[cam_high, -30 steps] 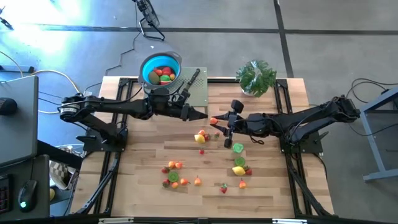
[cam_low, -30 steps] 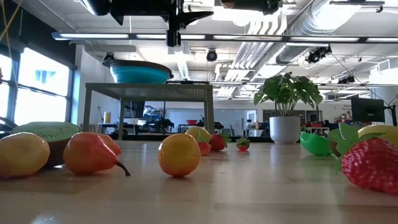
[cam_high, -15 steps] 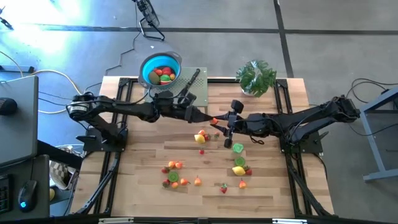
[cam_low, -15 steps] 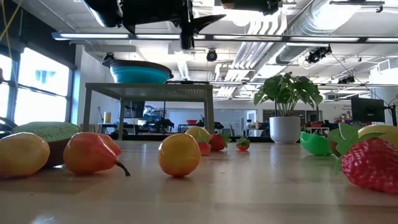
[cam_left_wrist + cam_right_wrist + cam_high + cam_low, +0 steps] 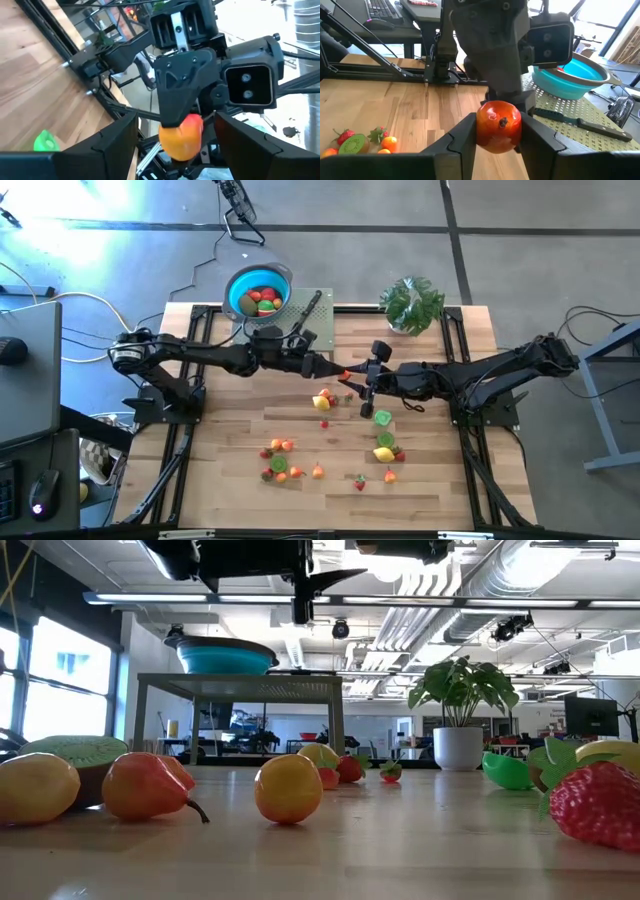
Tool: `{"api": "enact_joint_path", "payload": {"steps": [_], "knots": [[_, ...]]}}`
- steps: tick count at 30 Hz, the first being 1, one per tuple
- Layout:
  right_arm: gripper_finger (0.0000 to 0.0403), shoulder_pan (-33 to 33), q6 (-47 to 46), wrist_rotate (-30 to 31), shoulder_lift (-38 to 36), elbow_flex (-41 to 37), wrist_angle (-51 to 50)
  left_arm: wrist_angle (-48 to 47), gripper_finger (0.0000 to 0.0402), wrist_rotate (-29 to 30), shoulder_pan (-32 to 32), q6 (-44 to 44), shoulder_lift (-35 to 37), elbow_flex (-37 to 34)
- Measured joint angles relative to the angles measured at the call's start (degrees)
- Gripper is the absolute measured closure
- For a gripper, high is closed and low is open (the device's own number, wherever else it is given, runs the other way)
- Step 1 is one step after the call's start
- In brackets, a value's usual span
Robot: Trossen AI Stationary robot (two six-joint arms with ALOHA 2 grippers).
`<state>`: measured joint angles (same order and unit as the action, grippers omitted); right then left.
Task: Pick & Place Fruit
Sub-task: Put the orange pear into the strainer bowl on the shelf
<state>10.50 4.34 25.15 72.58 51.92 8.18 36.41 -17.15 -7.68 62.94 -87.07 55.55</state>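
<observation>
My right gripper [image 5: 352,377] hangs above the table's middle, shut on a red-orange toy fruit [image 5: 499,125]. My left gripper [image 5: 328,366] faces it from the left, open. Its two fingers [image 5: 115,145] stand on either side of the fruit [image 5: 182,136] with a gap on each side. More fruit pieces lie scattered on the wood: a cluster near the middle [image 5: 322,398], green and yellow ones [image 5: 383,435] and small ones nearer the front [image 5: 282,460]. The blue bowl [image 5: 240,292] holds several fruits. My right gripper pinches the red-orange fruit by its two sides [image 5: 482,131] between both fingers. The fingers come level from the table's right side. The fruit is lifted clear of the table, its stem end facing the wrist camera.
The blue bowl stands on a grey perforated stand [image 5: 325,330] at the far edge, with a black-handled knife [image 5: 308,310] beside it. A potted plant [image 5: 410,302] stands at the far right. In the low view fruit [image 5: 145,785] lies close to the near edge.
My left gripper has moved toward the table's right, away from the bowl and up to the fruit held by my right gripper, ending with its fingers around it. The right arm and the fruit have stayed where they were.
</observation>
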Motion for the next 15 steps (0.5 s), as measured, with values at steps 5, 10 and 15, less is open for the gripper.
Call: {"api": "enact_joint_path", "payload": {"steps": [5,10,15], "knots": [[0.0282,0.00,0.00,-0.02,0.00,0.00,0.06,-0.05,0.0148,1.84,1.58,-1.53,-0.31,0.00],[0.0282,0.00,0.00,-0.17,0.00,0.00,0.07,-0.11,0.0148,4.65,2.62,-2.27,-0.33,0.00],[0.0282,0.00,-0.02,-0.48,0.00,0.00,0.22,0.03,0.0148,5.80,2.45,-2.54,-0.33,0.00]]}}
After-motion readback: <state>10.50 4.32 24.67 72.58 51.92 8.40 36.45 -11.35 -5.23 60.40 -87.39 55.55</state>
